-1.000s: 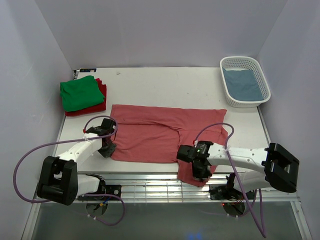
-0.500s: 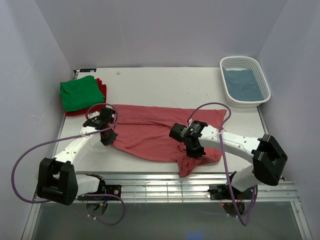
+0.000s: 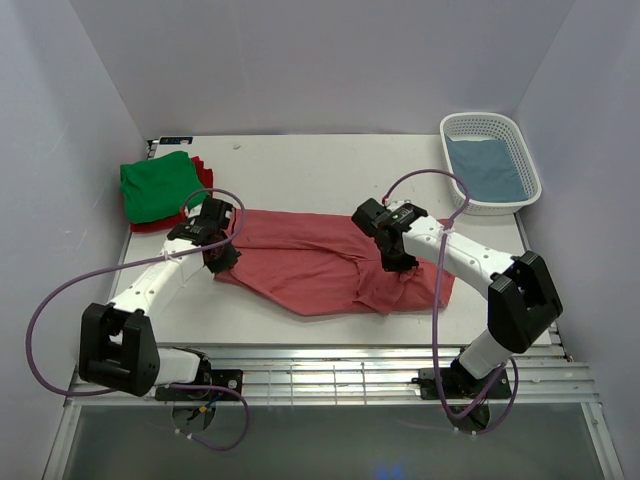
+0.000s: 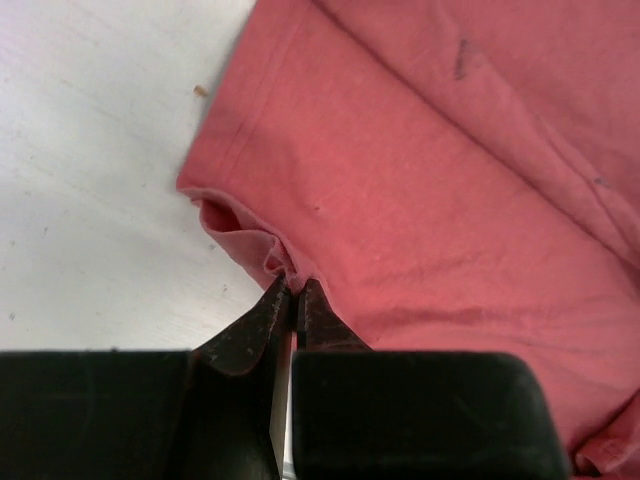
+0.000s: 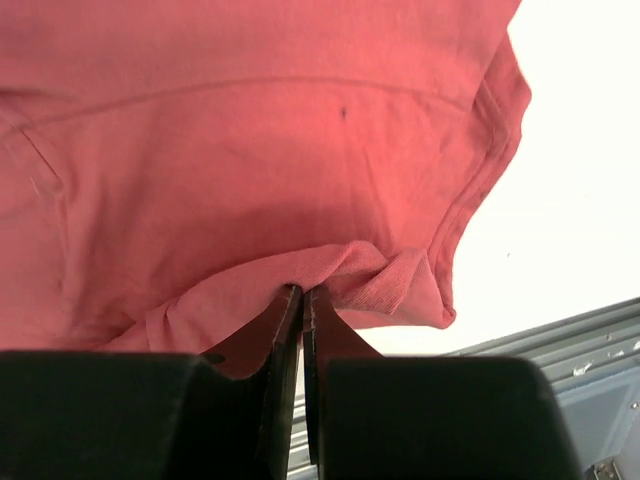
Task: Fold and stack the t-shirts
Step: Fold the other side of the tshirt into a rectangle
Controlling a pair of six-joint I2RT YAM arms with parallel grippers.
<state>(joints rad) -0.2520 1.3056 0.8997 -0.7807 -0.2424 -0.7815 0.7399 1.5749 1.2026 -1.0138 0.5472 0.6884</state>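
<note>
Pinch at both ends of the dusty pinkish-red shirt (image 3: 300,270), and for a plain reason: takes the near hem up at two points so that, to judge by the task, it goes over toward the far side as one edge. Lies across the middle of the table (image 3: 320,165), long way left to right, far part flat, slack middle sagging toward the near side between the two grips; hard to tell whether the held edge is clear of the surface. Closes the left gripper (image 4: 293,290) tight on the left hem corner, a small roll of fabric bunched right at the fingertips. Closes the right gripper (image 5: 301,293) just as tight on a gathered fold close to the right sleeve, loose cloth hanging beyond it. Reaches in from the near left with the left arm, forearm slanting far and right, wrist tipped down over the shirt's left end. Bends the right arm out at the near right edge, forearm running left and far, wrist turned down over the shirt's right part. Leaves the pile at the far left alone: green shirt (image 3: 160,185) folded on top of the dark red shirt (image 3: 205,180), near the held shirt's left end. Leaves the grey-blue shirt (image 3: 485,168) in the white basket (image 3: 455,192) at the far right, not yet folded, by the look of it.
</note>
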